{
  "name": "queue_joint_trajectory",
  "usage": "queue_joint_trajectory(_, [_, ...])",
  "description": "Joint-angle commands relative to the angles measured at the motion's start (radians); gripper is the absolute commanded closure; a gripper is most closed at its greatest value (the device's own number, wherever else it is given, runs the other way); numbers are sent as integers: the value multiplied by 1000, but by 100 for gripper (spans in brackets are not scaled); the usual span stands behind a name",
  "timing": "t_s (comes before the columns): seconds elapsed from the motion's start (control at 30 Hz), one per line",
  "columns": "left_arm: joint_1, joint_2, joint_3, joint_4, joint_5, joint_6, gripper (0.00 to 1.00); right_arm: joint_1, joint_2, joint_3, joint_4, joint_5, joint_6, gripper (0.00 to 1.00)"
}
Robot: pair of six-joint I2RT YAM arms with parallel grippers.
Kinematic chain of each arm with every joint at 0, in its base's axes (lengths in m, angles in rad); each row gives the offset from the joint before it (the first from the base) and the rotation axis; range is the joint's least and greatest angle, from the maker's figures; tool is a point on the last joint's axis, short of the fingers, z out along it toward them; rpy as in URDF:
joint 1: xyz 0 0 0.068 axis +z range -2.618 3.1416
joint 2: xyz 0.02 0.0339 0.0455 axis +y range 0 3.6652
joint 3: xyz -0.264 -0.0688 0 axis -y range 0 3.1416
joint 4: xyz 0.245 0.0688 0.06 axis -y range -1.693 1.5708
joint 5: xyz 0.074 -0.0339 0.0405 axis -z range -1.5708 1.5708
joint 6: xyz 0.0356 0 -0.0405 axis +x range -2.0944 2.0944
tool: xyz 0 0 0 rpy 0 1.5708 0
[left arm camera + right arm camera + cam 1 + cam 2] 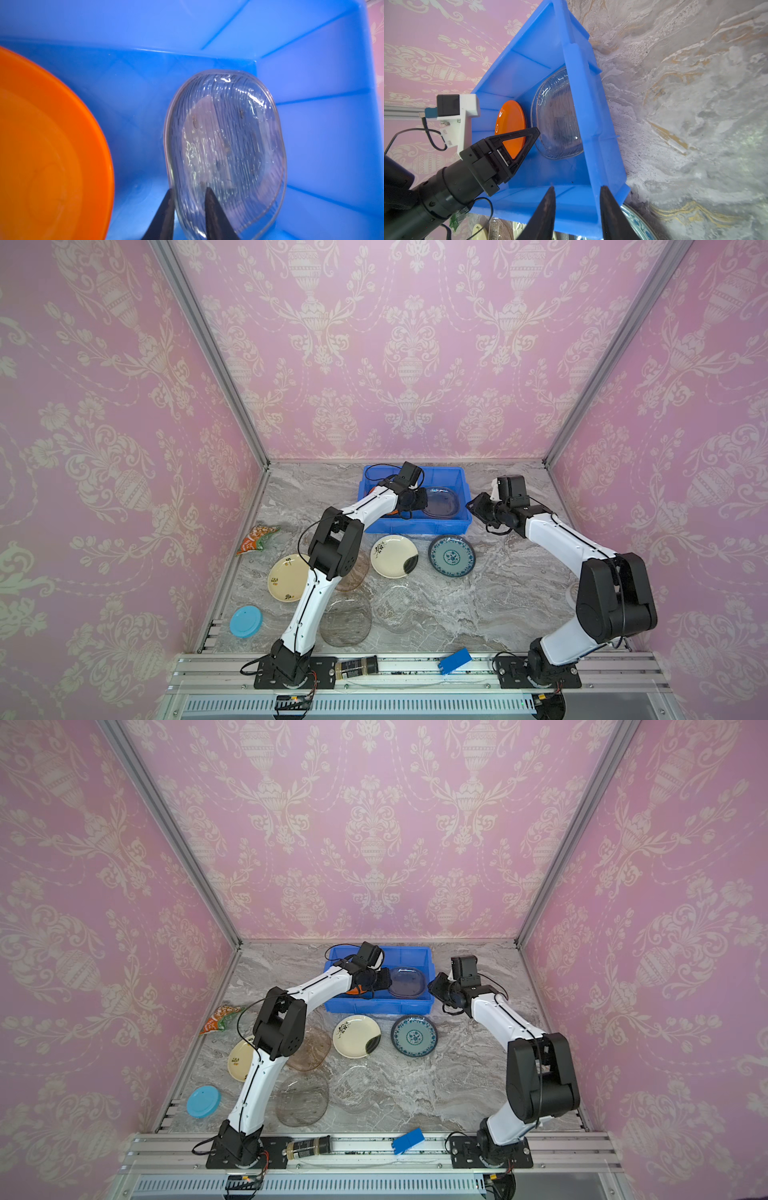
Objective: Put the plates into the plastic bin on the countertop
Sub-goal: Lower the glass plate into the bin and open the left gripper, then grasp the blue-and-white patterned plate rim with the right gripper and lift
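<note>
Left fingers point(216, 216) apart, astride the rim of the clear glass plate point(224, 135); right fingers point(546, 214) apart, empty. Wrist views reveal the orange plate point(510, 122) at nine o'clock in the bin point(419, 526), glass at three.

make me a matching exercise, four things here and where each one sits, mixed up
Things
1. orange round plate
2. blue-patterned round plate
3. light blue round lid
4. small flat blue card

Places
a. on the metal rail at the front
b. inside the bright blue plastic bin
c. near the front left corner of the marble countertop
d. on the countertop just in front of the bin

Pairs: 1-b, 2-d, 3-c, 4-a
</note>
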Motion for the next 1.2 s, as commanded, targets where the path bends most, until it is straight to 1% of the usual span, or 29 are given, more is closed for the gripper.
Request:
queue_joint_trajectory(0.0, [-7, -55, 46, -26, -4, 47, 72, -7, -53, -17, 8, -7, 12, 63])
queue_joint_trajectory(0.1, [-8, -59, 60, -36, -1, 55, 69, -7, -73, -25, -6, 1, 6, 63])
queue_joint_trajectory(0.13, [-8, -60, 62, -45, -3, 60, 67, -6, -83, -29, -15, 6, 2, 63])
queue_joint_trajectory(0.2, [-7, -67, 59, -57, -13, 72, 59, -7, -104, -34, -40, 13, -9, 62])
queue_joint_trajectory(0.33, [-8, -109, 9, -43, -24, 85, 40, -6, -170, -57, -104, 43, -46, 60])
queue_joint_trajectory(0.37, [-8, -117, 0, -37, -24, 89, 39, -6, -185, -60, -121, 50, -54, 60])
queue_joint_trajectory(0.5, [-8, -125, -2, -32, -8, 96, 39, -7, -231, -84, -161, 53, -64, 60])
queue_joint_trajectory(0.6, [-8, -122, -4, -22, 8, 96, 41, -7, -257, -110, -183, 45, -66, 61])
queue_joint_trajectory(0.77, [-11, -102, -7, -4, 42, 96, 43, -7, -307, -206, -197, 26, -50, 62])
queue_joint_trajectory(0.97, [-14, -60, 6, 20, 51, 111, 45, -5, -351, -344, -149, -6, 8, 64])
queue_joint_trajectory(1.17, [-14, 39, 96, 27, 71, 101, 46, 4, -347, -418, -67, -38, 58, 65])
